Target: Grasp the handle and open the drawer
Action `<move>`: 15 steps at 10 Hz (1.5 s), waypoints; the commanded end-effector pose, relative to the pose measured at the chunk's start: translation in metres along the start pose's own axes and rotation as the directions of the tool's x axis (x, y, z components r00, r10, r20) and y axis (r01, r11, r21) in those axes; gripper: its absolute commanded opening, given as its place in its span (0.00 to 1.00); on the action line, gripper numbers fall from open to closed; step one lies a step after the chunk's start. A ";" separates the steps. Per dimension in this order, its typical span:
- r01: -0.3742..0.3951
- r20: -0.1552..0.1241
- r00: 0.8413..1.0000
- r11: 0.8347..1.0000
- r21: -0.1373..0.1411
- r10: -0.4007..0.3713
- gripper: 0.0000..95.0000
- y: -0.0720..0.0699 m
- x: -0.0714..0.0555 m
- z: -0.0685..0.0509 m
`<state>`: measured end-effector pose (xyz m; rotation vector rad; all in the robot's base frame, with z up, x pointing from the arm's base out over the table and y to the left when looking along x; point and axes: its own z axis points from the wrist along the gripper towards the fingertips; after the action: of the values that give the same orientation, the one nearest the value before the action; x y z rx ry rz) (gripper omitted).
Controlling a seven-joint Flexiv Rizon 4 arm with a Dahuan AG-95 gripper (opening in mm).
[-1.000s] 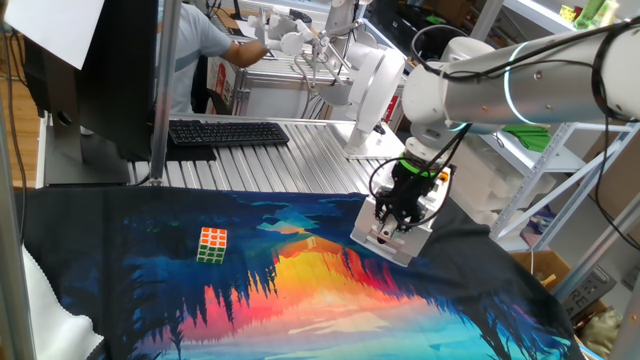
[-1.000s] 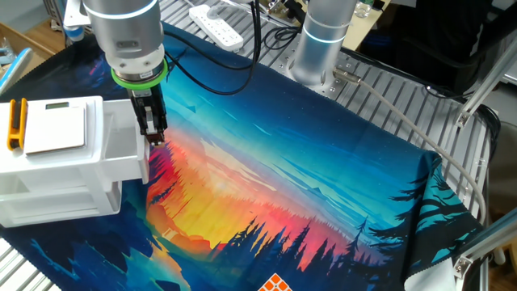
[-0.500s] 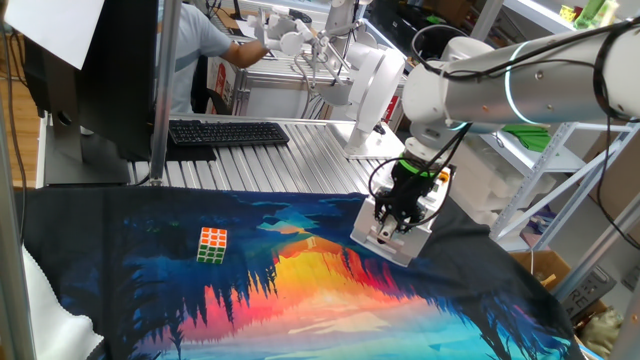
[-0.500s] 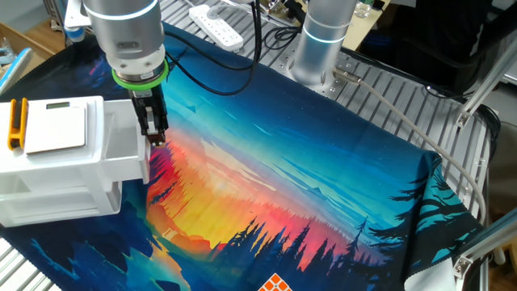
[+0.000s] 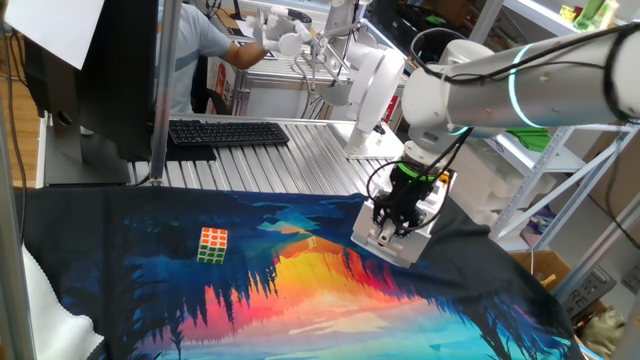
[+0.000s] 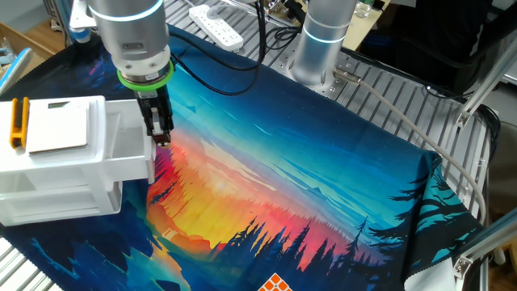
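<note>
The gripper (image 6: 161,139) is closed at the front of the drawer (image 6: 121,153), apparently pinching the handle, which its fingers hide. Pull straight out, level, without twisting — the drawer sits at the mat's edge, front facing across the open cloth, the cube (image 5: 212,244) off to one side of the slide axis, already partly out

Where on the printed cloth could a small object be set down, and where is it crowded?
Free: the wide stretch between the puzzle cube and the drawer, and the cloth toward the arm's base. Crowded: beside the drawer front, where the end effector sits.
</note>
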<state>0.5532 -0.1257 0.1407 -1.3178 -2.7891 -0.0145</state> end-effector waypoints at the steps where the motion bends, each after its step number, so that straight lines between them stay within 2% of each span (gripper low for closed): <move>1: -0.004 -0.017 1.000 1.000 0.010 0.004 0.00 0.002 0.003 -0.004; 9: -0.033 -0.045 0.998 0.999 0.009 0.033 0.00 -0.001 0.017 -0.002; 12: -0.048 -0.047 0.998 0.999 0.008 0.048 0.00 -0.002 0.028 0.000; 15: -0.064 -0.050 0.997 0.998 0.015 0.065 0.00 0.001 0.041 -0.005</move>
<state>0.5247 -0.0917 0.1481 -1.3854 -2.6996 -0.0237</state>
